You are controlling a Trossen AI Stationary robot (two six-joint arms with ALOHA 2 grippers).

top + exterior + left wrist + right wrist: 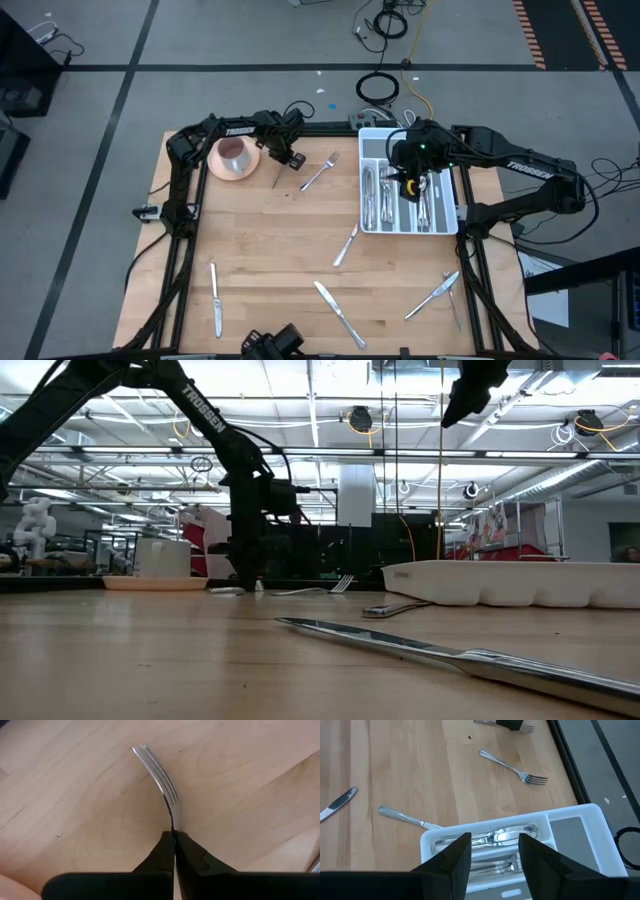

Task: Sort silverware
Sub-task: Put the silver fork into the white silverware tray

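Observation:
My left gripper [287, 158] is down at the tabletop beside the pink plate [235, 155], shut on a silver fork [156, 767]. My right gripper [495, 852] hangs open and empty above the white compartmented tray [372, 140]; in the low view it [470, 390] is high above the table. Several forks, spoons and knives lie in the tray [495, 837]. Loose silverware lies flat on the wood: a fork [320, 172], a piece near the middle [345, 245], and knives [215, 300] [340, 313]. My left gripper pinches the fork between its two fingers [162, 852] at the thin neck just behind the tines [172, 822]. The fingers come from above, pointing down, across the fork. The tines stick out past them close over the wood; whether they rest on it I cannot tell. The handle sticks out toward the table's near side.
Two more pieces [435, 295] lie crossed near the table's near right corner. A long knife [450, 655] lies close to the low camera. The black frame rails run along the table's left and right edges. Bare wood spreads across the middle of the table.

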